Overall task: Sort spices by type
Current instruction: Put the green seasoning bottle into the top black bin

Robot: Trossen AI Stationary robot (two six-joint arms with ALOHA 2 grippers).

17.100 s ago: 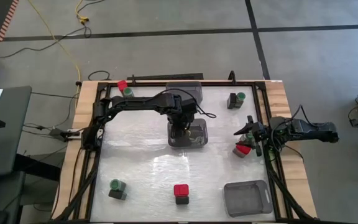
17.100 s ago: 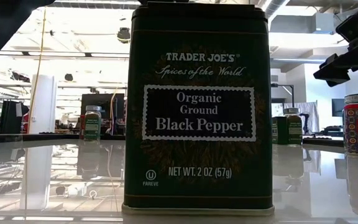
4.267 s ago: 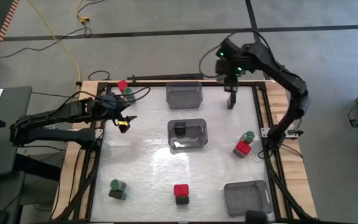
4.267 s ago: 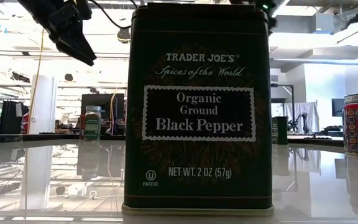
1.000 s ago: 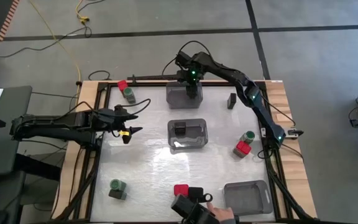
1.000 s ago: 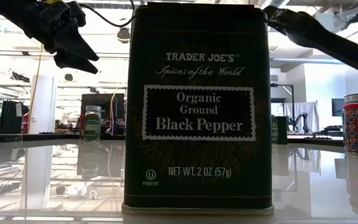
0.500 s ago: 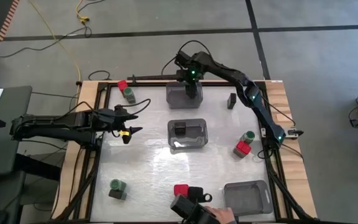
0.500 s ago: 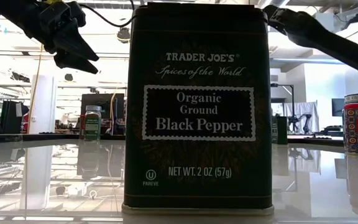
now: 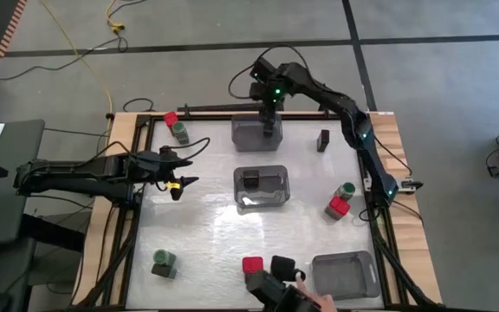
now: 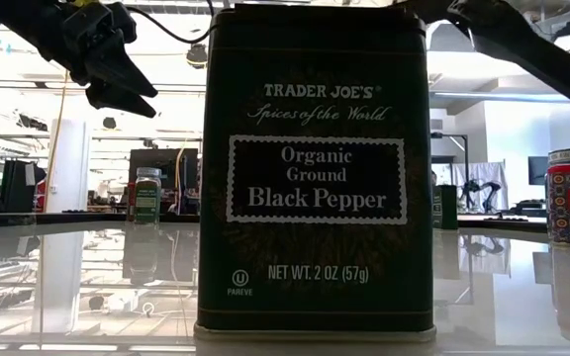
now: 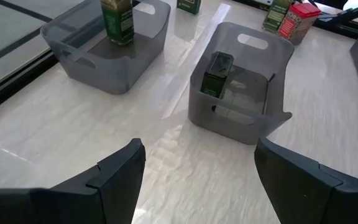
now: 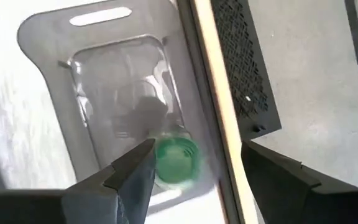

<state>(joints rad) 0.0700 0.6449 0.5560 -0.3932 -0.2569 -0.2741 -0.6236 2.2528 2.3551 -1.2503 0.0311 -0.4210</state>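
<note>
Right wrist view: right tool spread wide above the far bin, green-capped jar standing inside, released. Left tool open, idle, worktop's left side. Risk: the fingers could clip the cap. Only the high view shows a hand near the red-capped jar.

Light: bright all over — the room behind glows white.
Glare: shiny patches on the table.
Blur: the green-capped jar looks smeared.
Sharp: the pepper tin — its letters are clear.
</note>
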